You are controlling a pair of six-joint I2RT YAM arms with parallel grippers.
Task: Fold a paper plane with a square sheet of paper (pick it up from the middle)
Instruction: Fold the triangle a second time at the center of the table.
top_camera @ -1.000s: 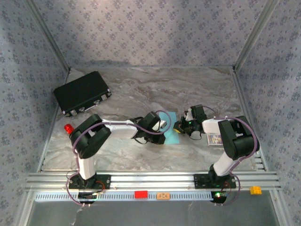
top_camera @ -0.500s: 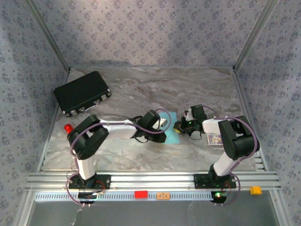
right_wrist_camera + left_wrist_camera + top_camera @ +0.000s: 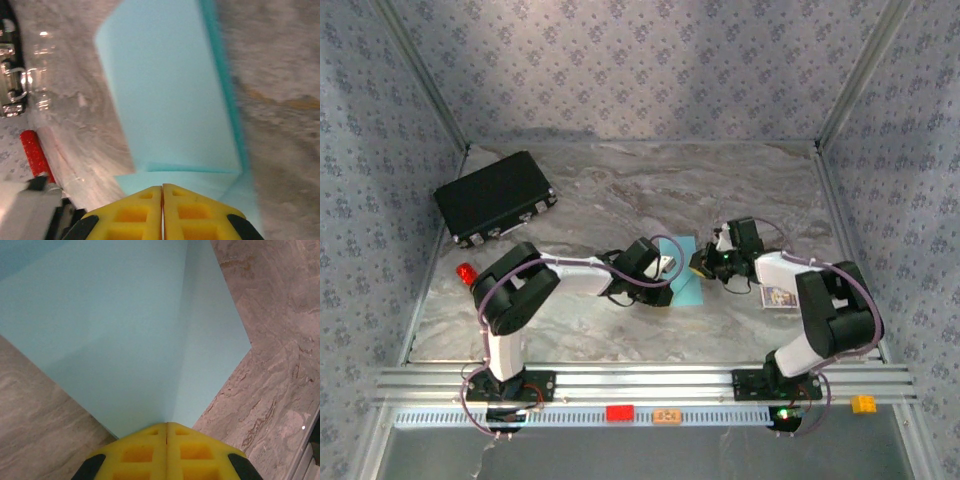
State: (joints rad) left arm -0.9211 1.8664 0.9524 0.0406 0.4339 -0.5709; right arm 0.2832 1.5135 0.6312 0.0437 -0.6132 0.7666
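The square sheet of paper (image 3: 689, 288), light cyan-blue and partly folded, lies on the marble table between my two grippers. In the left wrist view the sheet (image 3: 125, 330) narrows to a corner, and a crease runs straight into the seam of my left gripper (image 3: 166, 424), which is shut on that corner. The left gripper (image 3: 670, 275) sits at the sheet's left edge. My right gripper (image 3: 700, 268) is at the sheet's upper right. Its yellow jaws (image 3: 162, 187) are shut over the paper (image 3: 165, 90), with a folded flap just ahead; I cannot tell if they pinch it.
A black case (image 3: 495, 210) lies at the back left. A small red stick (image 3: 467, 272) stands near the left wall, and it shows as a red stick (image 3: 35, 150) in the right wrist view. A printed card (image 3: 778, 296) lies right of the paper. Metal rails (image 3: 640, 380) line the near edge.
The right arm's elbow has swung outward to the right and its gripper has risen slightly. The left gripper has stayed at the paper's left edge.
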